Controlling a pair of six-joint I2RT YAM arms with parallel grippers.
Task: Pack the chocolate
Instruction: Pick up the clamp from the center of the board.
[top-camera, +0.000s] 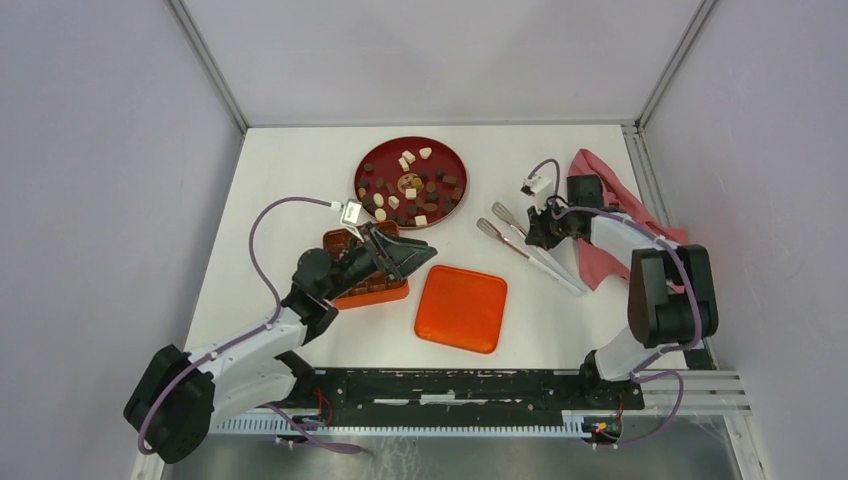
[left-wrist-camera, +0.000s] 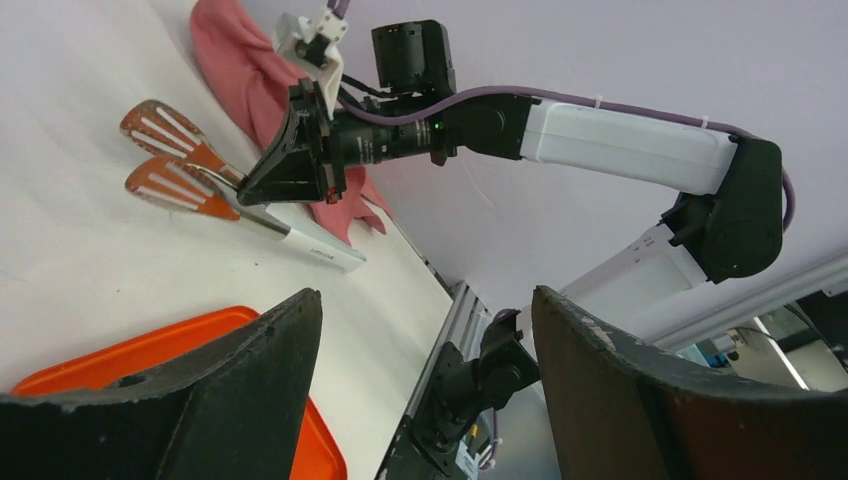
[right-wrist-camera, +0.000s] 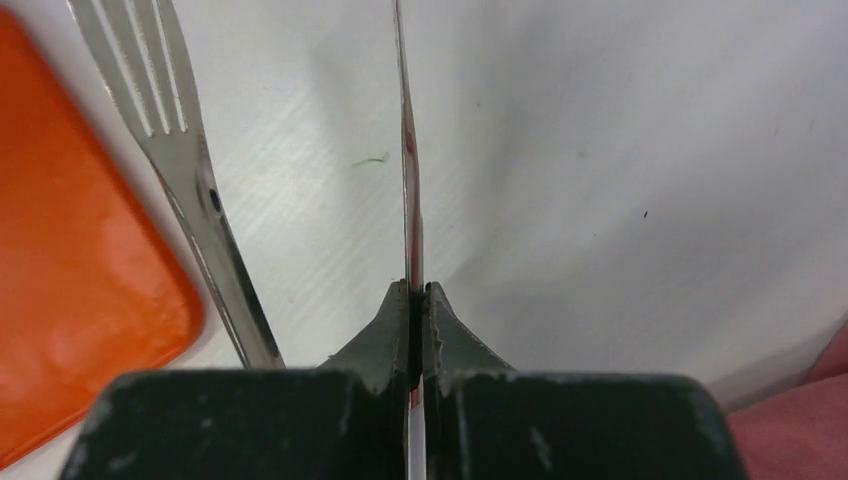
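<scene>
Now: right fingers clamped on the tongs, left fingers spread above the box

Seen from overhead, the chocolate (top-camera: 410, 183) sits on the red plate (top-camera: 359, 183) at the upper middle of the white counter (top-camera: 290, 170). The pieces are small and mostly dark brown, with some cream-white ones scattered among them.

To the right of the plate, the right fingers (right-wrist-camera: 398, 320) are pressed together on one thin metal arm of the tongs (top-camera: 530, 250). The right wrist view shows that arm edge-on, pinched between the tips. The other arm, slotted like a fork, lies flat on the counter at the left of that frame. Overhead, the tongs slant from upper left to lower right. Their handle end is near a crumpled pink cloth (top-camera: 605, 268) at the right edge of the counter.

The left fingers (left-wrist-camera: 300, 325) stand wide apart with nothing between them. In the overhead view they are at centre left, above an orange box (top-camera: 385, 293) that the arm partly hides. What lies inside the box cannot be told.

A flat orange lid (top-camera: 461, 307) lies just to the right of the box, in the lower middle of the frame. It is apart from the tongs and below the plate.
</scene>
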